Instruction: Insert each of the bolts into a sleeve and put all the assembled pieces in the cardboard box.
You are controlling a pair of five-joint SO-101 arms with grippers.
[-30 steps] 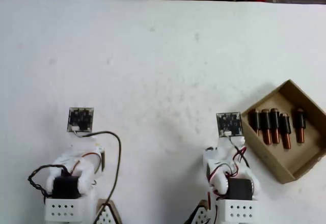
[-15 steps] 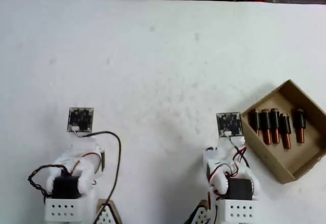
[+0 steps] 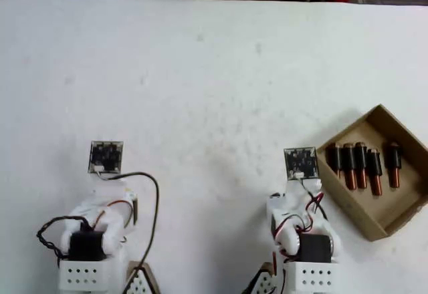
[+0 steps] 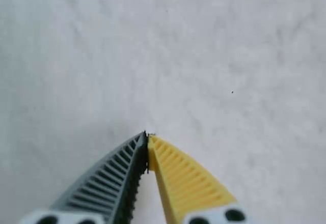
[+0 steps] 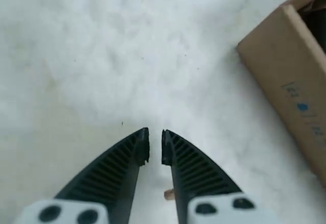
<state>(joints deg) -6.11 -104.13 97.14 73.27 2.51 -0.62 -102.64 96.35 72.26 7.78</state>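
Comparing the overhead pictures across the last second, nothing moves: both arms stay folded back at the near edge of the white desk (image 3: 214, 73). The left tool (image 4: 147, 135) is fully closed, its grey and yellow tips touching, and grips nothing. The right tool (image 5: 155, 145) is all but closed, a thin slit between its black tips, also empty.

Five assembled pieces, copper bolts in black sleeves (image 3: 361, 166), lie side by side in the open brown cardboard box (image 3: 384, 208), which sits just beside the right tool on the side away from the left tool. This stillness suggests the task is finished and the arms are parked.

How deep each bolt sits in its sleeve is too small to tell. The right wrist view cuts off the box interior. A small tan speck (image 5: 168, 195) under the right tool cannot be identified.
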